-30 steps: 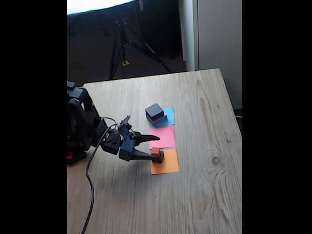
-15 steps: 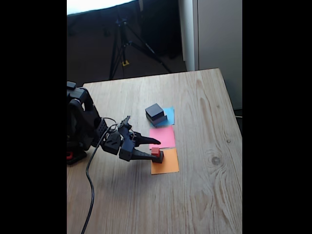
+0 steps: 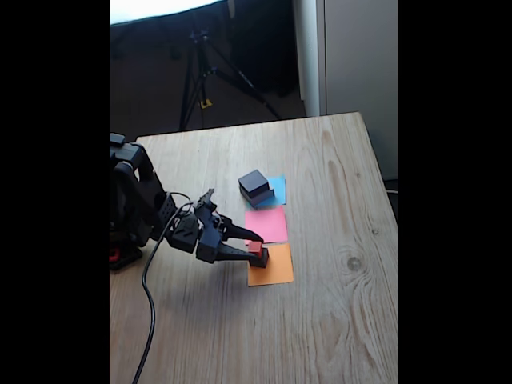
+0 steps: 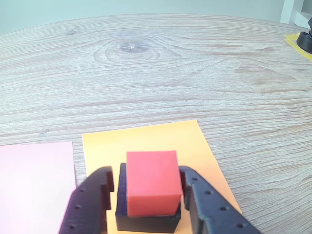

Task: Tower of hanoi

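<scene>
**A:** What's different from a moment ago?

**B:** The jaws [image 3: 258, 247] have narrowed. A second back the upper finger stood well clear over the pink paper [image 3: 268, 223]; now both fingers sit close either side of the red cube [image 4: 151, 182].

**A:** Closed on it?

**B:** Nearly. In the wrist view the right finger looks to be touching the cube's side, while the left one shows a thin gap. So I'd call it almost shut around the cube, not yet a firm hold, and nothing is lifted.

**A:** Where's the cube sitting?

**B:** On top of a small black block [image 4: 147, 217], which rests on the orange paper [image 4: 146, 136] at the near end of the row. The other two dark blocks [image 3: 255, 186] are stacked on the blue paper [image 3: 278, 189] at the far end, well apart. The pink paper between them is bare.

**A:** And for the puzzle?

**B:** My guess is the arm is about to take the smallest piece off its block. The squeeze needs to finish squarely on the cube; fingers that low could catch the black block beneath and drag it across the tabletop [image 3: 336, 320]
</scene>
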Controlling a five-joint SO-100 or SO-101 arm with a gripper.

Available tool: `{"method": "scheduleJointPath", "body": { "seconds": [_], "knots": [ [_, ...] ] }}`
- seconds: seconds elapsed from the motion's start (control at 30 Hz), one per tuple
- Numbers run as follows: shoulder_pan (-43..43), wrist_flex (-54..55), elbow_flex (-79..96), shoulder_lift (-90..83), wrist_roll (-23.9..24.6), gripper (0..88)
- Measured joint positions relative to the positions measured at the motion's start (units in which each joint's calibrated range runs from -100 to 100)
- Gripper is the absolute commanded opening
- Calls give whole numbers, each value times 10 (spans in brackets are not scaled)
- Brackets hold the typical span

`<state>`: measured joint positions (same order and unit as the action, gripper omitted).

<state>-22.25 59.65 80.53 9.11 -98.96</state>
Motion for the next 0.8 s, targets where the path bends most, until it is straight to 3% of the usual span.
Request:
{"method": "scheduleJointPath", "body": {
  "seconds": [0.3, 0.8],
  "knots": [
    [-1, 0, 0, 0, 0, 4],
    [11, -15, 0, -27, 0, 4]
  ]
}}
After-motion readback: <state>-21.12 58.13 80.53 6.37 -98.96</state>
